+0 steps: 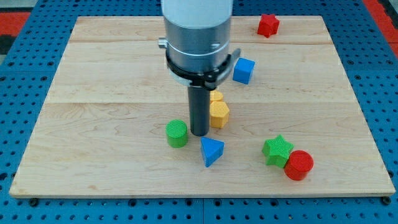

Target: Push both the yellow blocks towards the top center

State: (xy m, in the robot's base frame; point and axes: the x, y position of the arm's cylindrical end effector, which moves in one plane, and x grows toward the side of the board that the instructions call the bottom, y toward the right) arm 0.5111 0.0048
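Wooden table [93,74]: my tip [199,134] touches yellow hexagon block [219,114] on its view-left, second yellow block [216,96] just above it; no claw fitted, state untellable.

I can read no text, label, brand, number or sign anywhere on my desk [93,74], blocks or arm.

Above the yellow blocks [218,111] the desk [112,56] looks open, only the blue cube [244,70] standing near.
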